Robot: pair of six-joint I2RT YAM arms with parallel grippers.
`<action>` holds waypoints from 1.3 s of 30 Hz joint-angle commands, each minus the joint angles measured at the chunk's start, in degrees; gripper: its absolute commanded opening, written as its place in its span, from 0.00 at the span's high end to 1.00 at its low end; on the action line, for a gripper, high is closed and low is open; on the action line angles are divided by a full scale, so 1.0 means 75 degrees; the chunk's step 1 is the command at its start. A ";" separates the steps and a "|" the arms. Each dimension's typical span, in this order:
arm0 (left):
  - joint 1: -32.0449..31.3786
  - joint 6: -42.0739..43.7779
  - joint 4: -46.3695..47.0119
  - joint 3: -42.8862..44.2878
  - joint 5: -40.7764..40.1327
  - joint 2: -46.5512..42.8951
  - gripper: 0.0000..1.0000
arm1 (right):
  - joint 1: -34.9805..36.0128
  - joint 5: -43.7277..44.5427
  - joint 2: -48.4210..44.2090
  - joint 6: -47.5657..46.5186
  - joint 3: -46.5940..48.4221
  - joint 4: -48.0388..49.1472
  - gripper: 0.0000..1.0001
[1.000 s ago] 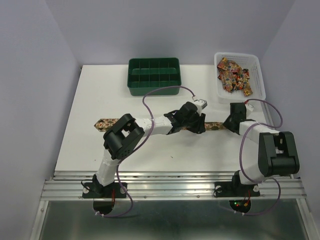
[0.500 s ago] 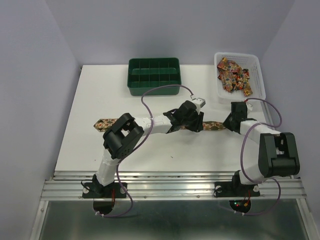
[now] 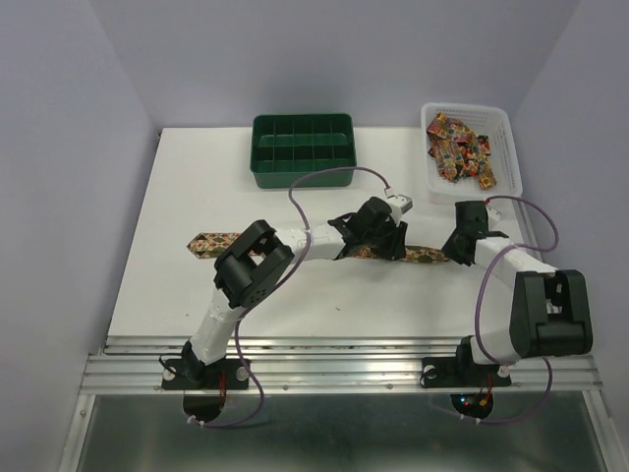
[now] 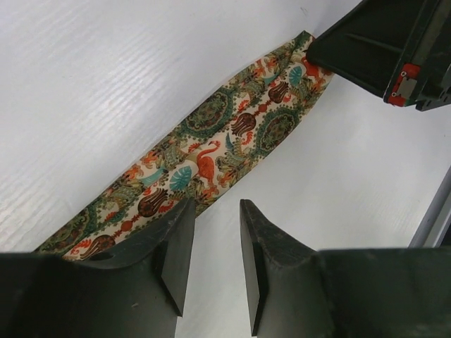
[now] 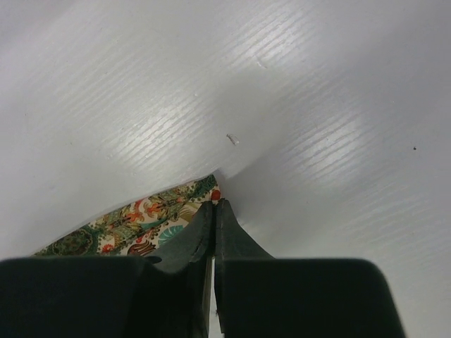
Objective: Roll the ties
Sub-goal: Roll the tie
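Note:
One long paisley tie (image 3: 211, 242) lies flat across the white table, left to right. In the left wrist view the tie (image 4: 225, 137) runs diagonally up to the right arm's black gripper body. My left gripper (image 3: 388, 246) hovers low over the tie's right half. Its jaws (image 4: 215, 211) are open with only bare table between them, and the left finger overlaps the tie's near edge. My right gripper (image 3: 454, 256) sits at the tie's right end. Its jaws (image 5: 213, 205) are pressed shut at the pointed tip of the tie (image 5: 141, 218).
A green compartment tray (image 3: 302, 147) stands at the back centre. At the back right is a white basket (image 3: 511, 157) holding several more patterned ties (image 3: 457, 147). A metal rail (image 3: 334, 364) runs along the table's near edge by the arm bases.
The right gripper went from open to shut at the tie's tip and drew it slightly right and nearer. The tie and the left gripper shifted a little to the right.

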 commanded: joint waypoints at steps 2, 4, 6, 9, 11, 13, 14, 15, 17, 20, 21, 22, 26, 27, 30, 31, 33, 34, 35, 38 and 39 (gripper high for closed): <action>-0.0104 0.0180 0.0419 0.0206 0.0487 0.0140 0.58 | -0.0051 0.0109 -0.0515 0.0033 0.0612 -0.0591 0.99; -0.0104 0.0180 0.0419 0.0300 0.0499 0.0304 0.58 | -0.0051 0.0144 -0.0691 0.0150 0.0683 -0.0779 0.99; -0.0104 0.0285 0.0431 0.0487 0.0429 0.0526 0.58 | -0.0051 0.0168 -0.0761 0.0267 0.0811 -0.1130 0.99; -0.0104 0.0356 0.0174 0.0850 0.0276 0.0808 0.59 | -0.0051 0.0145 -0.0878 0.0315 0.0906 -0.1459 0.99; -0.0104 0.0298 0.0104 0.0968 0.0264 0.1054 0.60 | -0.0051 0.0121 -0.1065 0.0291 0.0824 -0.1460 0.99; -0.0104 0.0204 0.0045 0.1132 0.0194 0.1183 0.60 | -0.0051 0.0063 -0.1206 0.0244 0.0707 -0.1471 0.99; -0.0104 0.0181 0.0044 0.1156 0.0182 0.1195 0.60 | -0.0051 0.0016 -0.1230 0.0198 0.0672 -0.1460 0.99; -0.0104 0.0134 0.0033 0.1168 0.0159 0.1195 0.60 | -0.0051 0.0004 -0.1242 0.0151 0.0671 -0.1483 0.99; -0.0104 0.0040 0.0009 0.1203 0.0135 0.1149 0.60 | -0.0051 -0.0066 -0.1323 0.0034 0.0648 -0.1448 0.99; -0.0104 0.0005 -0.0014 0.1238 0.0194 0.1031 0.60 | -0.0051 -0.0218 -0.1441 -0.0084 0.0718 -0.1319 0.99; -0.0104 0.0005 -0.0026 0.1238 0.0206 0.0927 0.60 | -0.0051 -0.0323 -0.1499 -0.0119 0.0799 -0.1273 0.99; -0.0104 -0.0007 -0.0026 0.1203 0.0229 0.0868 0.60 | -0.0051 -0.0405 -0.1500 -0.0154 0.0858 -0.1238 0.99; -0.0104 -0.0030 0.0265 0.0957 0.0545 0.0504 0.60 | -0.0051 -0.0500 -0.1406 -0.0271 0.1349 -0.1214 0.99; -0.0104 -0.0042 0.0290 0.0992 0.0778 0.0492 0.61 | -0.0051 -0.0419 -0.1359 -0.0283 0.1409 -0.1214 0.99; -0.0104 -0.0066 0.0220 0.1272 0.0979 0.0597 0.66 | -0.0039 -0.0313 -0.1090 -0.0330 0.1689 -0.1214 0.99; -0.0115 -0.0100 0.0162 0.1378 0.0991 0.0667 0.71 | -0.0051 -0.0231 -0.0939 -0.0307 0.1760 -0.1225 0.99; -0.0115 -0.0112 0.0127 0.1437 0.0956 0.0715 0.73 | -0.0051 -0.0137 -0.0844 -0.0330 0.1947 -0.1249 0.99; -0.0104 -0.0124 0.0103 0.1449 0.0932 0.0726 0.74 | -0.0051 -0.0137 -0.0809 -0.0353 0.1972 -0.1249 0.99; -0.0104 -0.0124 0.0103 0.1496 0.0944 0.0726 0.75 | -0.0051 -0.0171 -0.0820 -0.0377 0.1972 -0.1214 0.99; -0.0104 -0.0159 0.0091 0.1589 0.0967 0.0762 0.76 | -0.0051 -0.0382 -0.0913 -0.0505 0.1890 -0.1074 0.99; -0.0104 -0.0171 0.0080 0.1659 0.1025 0.0762 0.77 | -0.0051 -0.0476 -0.0995 -0.0552 0.1867 -0.1015 0.99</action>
